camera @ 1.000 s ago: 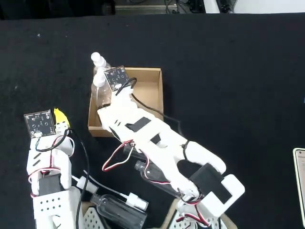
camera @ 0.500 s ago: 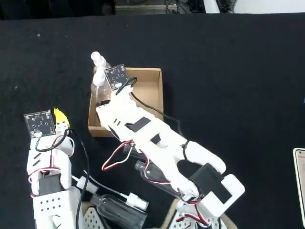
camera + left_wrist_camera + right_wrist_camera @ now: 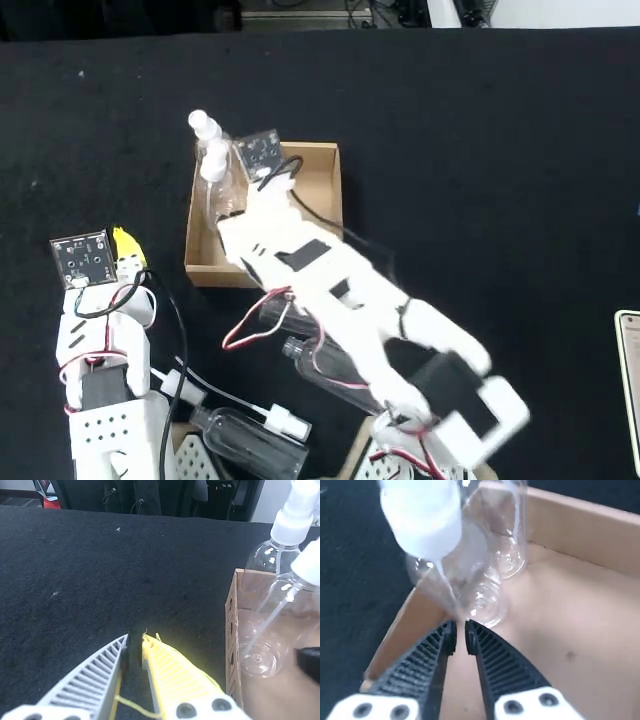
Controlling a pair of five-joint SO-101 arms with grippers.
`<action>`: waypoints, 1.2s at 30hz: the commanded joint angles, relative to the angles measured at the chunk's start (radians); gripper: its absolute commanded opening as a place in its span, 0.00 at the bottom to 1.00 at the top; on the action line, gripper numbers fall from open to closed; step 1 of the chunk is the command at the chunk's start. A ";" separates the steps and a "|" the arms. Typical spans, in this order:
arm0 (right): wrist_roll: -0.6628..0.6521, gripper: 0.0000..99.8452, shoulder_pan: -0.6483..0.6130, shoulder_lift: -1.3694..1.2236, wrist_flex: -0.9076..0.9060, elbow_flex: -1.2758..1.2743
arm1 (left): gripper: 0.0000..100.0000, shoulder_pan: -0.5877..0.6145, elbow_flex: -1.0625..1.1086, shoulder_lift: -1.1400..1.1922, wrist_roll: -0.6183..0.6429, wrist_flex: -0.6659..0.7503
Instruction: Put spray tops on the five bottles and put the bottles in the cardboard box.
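From above, your right arm covers much of the cardboard box (image 3: 322, 190). Two capped bottles (image 3: 218, 185) stand in its far corner, and a loose bottle (image 3: 305, 362) lies half hidden under that arm. Your left wrist view shows the left gripper (image 3: 134, 642) closed on nothing over the table (image 3: 75, 570), with the box cut off beside it. Your right wrist view shows the right gripper (image 3: 459, 627) closed and empty over the box floor, just short of the bottles.
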State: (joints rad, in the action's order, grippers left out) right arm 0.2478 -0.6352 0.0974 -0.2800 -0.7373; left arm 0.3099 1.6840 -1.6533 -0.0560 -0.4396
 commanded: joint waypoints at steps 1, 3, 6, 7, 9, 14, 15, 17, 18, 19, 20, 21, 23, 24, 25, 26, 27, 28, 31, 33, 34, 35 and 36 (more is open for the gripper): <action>-0.012 0.02 0.040 0.189 -0.166 0.007 | 0.03 -0.004 0.025 -0.015 -0.008 -0.003; -0.086 0.05 0.057 0.257 -0.245 0.010 | 0.03 -0.004 0.025 -0.015 -0.008 -0.003; -0.155 0.14 0.092 0.332 -0.328 0.012 | 0.03 -0.004 0.025 -0.015 -0.008 -0.003; -0.169 0.16 0.110 0.355 -0.356 0.018 | 0.03 -0.004 0.025 -0.015 -0.008 -0.003; -0.195 0.16 0.173 0.381 -0.442 0.059 | 0.03 -0.004 0.025 -0.015 -0.008 -0.003; -0.203 0.15 0.391 0.360 -0.641 0.223 | 0.03 -0.004 0.025 -0.015 -0.008 -0.003; -0.203 0.15 0.433 0.344 -0.678 0.254 | 0.03 -0.005 0.025 -0.015 -0.008 -0.003; -0.204 0.15 0.488 0.311 -0.730 0.303 | 0.03 -0.007 0.025 -0.015 -0.008 -0.003; -0.204 0.15 0.497 0.292 -0.744 0.317 | 0.03 -0.008 0.025 -0.015 -0.008 -0.003; -0.204 0.15 0.499 0.274 -0.749 0.325 | 0.03 -0.008 0.025 -0.015 -0.008 -0.003; -0.204 0.15 0.499 0.255 -0.747 0.326 | 0.03 -0.010 0.025 -0.015 -0.008 -0.003; -0.204 0.15 0.496 0.236 -0.746 0.326 | 0.03 -0.010 0.025 -0.015 -0.008 -0.003; -0.203 0.15 0.494 0.193 -0.713 0.321 | 0.03 -0.010 0.025 -0.015 -0.008 -0.003; -0.201 0.15 0.494 0.171 -0.698 0.321 | 0.03 -0.010 0.025 -0.015 -0.008 -0.003; -0.198 0.15 0.496 0.150 -0.681 0.321 | 0.03 -0.010 0.025 -0.015 -0.008 -0.003; -0.198 0.15 0.496 0.127 -0.664 0.321 | 0.03 -0.010 0.025 -0.015 -0.008 -0.003; -0.196 0.15 0.494 0.104 -0.652 0.321 | 0.03 -0.010 0.025 -0.015 -0.008 -0.003; -0.196 0.15 0.489 0.082 -0.640 0.321 | 0.03 -0.010 0.025 -0.015 -0.008 -0.003; -0.198 0.15 0.468 0.044 -0.617 0.326 | 0.03 -0.010 0.025 -0.015 -0.008 -0.003; -0.196 0.15 0.466 0.042 -0.612 0.329 | 0.03 -0.008 0.025 -0.015 -0.008 -0.003; -0.195 0.15 0.466 0.047 -0.612 0.337 | 0.03 -0.008 0.025 -0.015 -0.008 -0.003; -0.195 0.15 0.466 0.054 -0.618 0.346 | 0.03 -0.007 0.025 -0.015 -0.008 -0.003; -0.195 0.15 0.466 0.062 -0.620 0.352 | 0.03 -0.007 0.025 -0.015 -0.008 -0.003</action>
State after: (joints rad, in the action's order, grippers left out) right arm 0.0545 -0.1519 0.1297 -0.9214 -0.4764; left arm 0.3069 1.6840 -1.6533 -0.0560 -0.4396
